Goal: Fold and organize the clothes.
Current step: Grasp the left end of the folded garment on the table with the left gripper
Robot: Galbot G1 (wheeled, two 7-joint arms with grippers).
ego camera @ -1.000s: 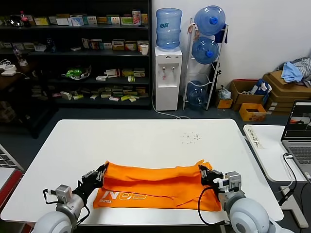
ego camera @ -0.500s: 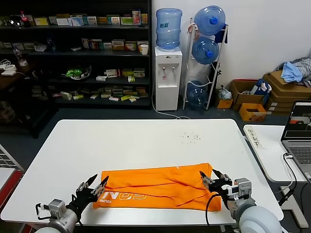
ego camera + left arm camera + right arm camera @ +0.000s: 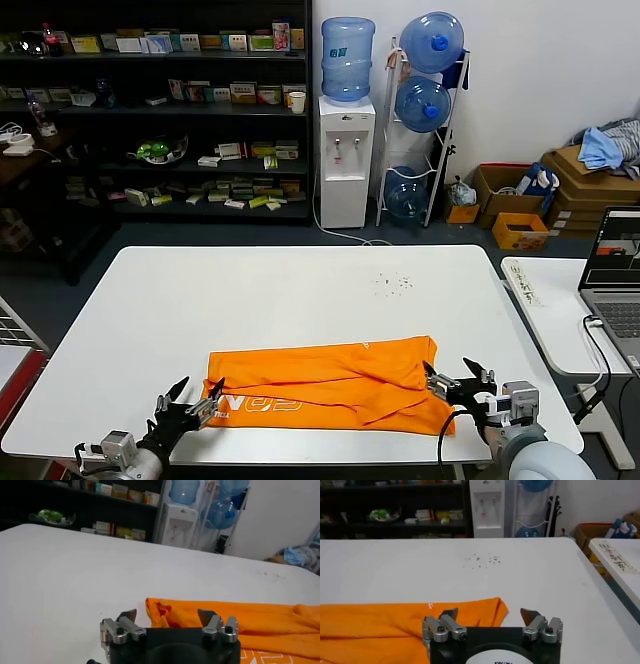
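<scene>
Compared with a second ago, we have let go of the orange T-shirt [image 3: 325, 385] and drawn both arms back toward the near edge of the white table [image 3: 250, 290]. Then, each gripper was at an end of the cloth; now both sit just off it, with nothing between their fingers. The shirt has dropped from a raised fold into a flat, folded strip lying across the near part of the table, its white lettering [image 3: 262, 405] facing up at our left end.

In the head view our left gripper [image 3: 188, 412] is spread wide just beside the shirt's left end, and our right gripper [image 3: 458, 384] is spread wide at the right end, its fingertips close to the cloth's corner.

The left wrist view shows what the head view hides: the crumpled shirt edge [image 3: 165, 612] just beyond the left gripper's open fingers. The right wrist view likewise shows the right gripper [image 3: 490, 615] apart from the shirt's corner [image 3: 492, 609], plus small dark specks [image 3: 485, 559] farther up the table.
</scene>
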